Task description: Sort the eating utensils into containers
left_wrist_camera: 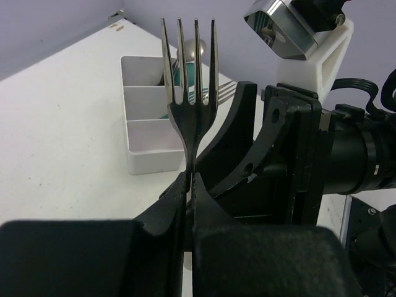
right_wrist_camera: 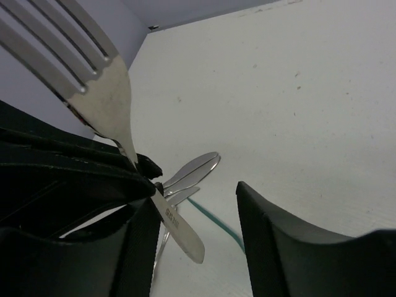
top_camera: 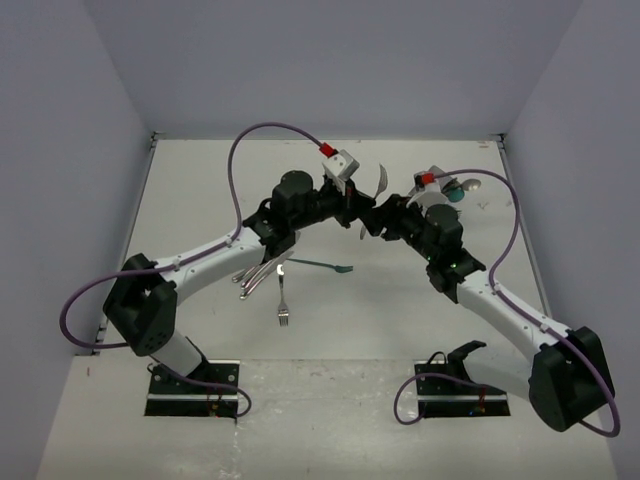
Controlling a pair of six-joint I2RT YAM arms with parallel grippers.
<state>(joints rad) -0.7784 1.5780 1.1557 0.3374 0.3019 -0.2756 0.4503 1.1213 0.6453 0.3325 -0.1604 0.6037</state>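
My left claw (left_wrist_camera: 189,185) is shut on the fork (left_wrist_camera: 192,117) below its neck, tines up, in the air. My right claw (right_wrist_camera: 193,195) stands half open around the handle end. The fork looks light, stiff and slippery, so I would grip the flat handle.

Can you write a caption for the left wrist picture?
The left hand pinches a silver fork by its handle, with the white three-part box on the table behind.

White tabletop (top_camera: 340,340) I work over, faintly speckled and scuffed, pale lavender back wall (top_camera: 330,60) ahead of me, matching left wall (top_camera: 60,150) and right wall (top_camera: 590,150) closing it in, soft even light, weak shadows
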